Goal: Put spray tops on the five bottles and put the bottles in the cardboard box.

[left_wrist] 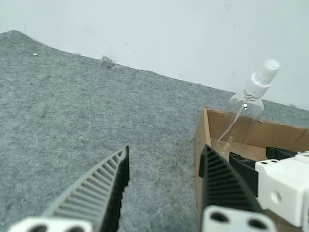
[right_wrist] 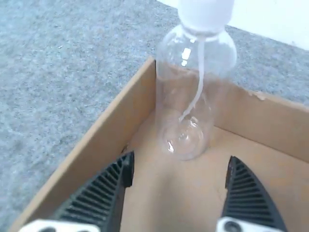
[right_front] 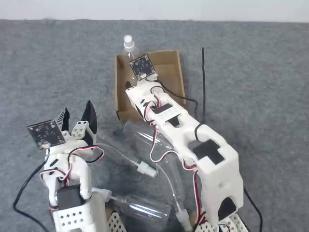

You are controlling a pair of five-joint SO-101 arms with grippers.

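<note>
A clear bottle [right_front: 129,48] with a white spray top stands upright in the far left corner of the cardboard box [right_front: 173,77]. My right gripper [right_wrist: 181,164] hangs open inside the box just in front of this bottle [right_wrist: 195,92], its fingers apart and off the bottle's sides. My left gripper [right_front: 77,116] stands open over the grey carpet to the left of the box, holding nothing. From the left wrist, the same bottle [left_wrist: 251,94] rises behind the box wall [left_wrist: 202,140]. More clear bottles [right_front: 142,135] and white spray tops [right_front: 146,169] lie between the arms.
Grey carpet covers the table. A clear bottle [right_front: 145,209] lies near the arm bases, and a spray top with a tube [right_front: 182,216] lies beside it. A thin black cable [right_front: 203,82] runs along the right of the box. A white wall bounds the far edge.
</note>
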